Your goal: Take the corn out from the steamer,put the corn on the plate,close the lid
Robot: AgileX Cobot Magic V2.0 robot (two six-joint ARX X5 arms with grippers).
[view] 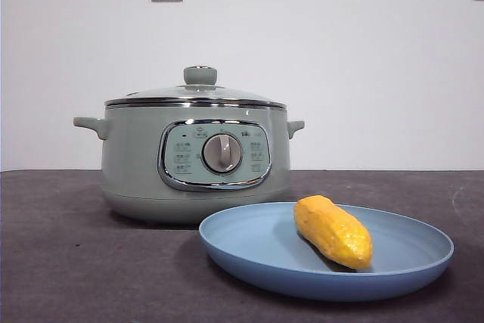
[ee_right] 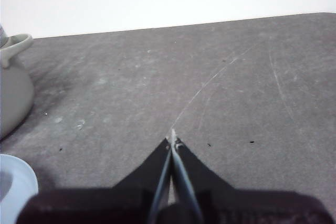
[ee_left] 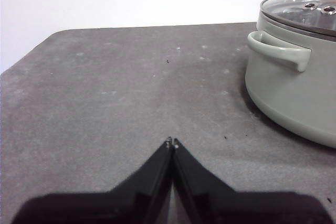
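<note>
Yellow corn on plate; lid hides steamer interior; both claws closed, empty.

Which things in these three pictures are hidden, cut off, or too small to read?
- Inside of the steamer: hidden in every view by its wall and the closed lid.
- Panel labels around the dial: too small to read, front view.
- Plate: cut by the edge, right wrist view; the corn shows only in the front view.
- Left gripper and right gripper, both shut: absent from the front view.
</note>
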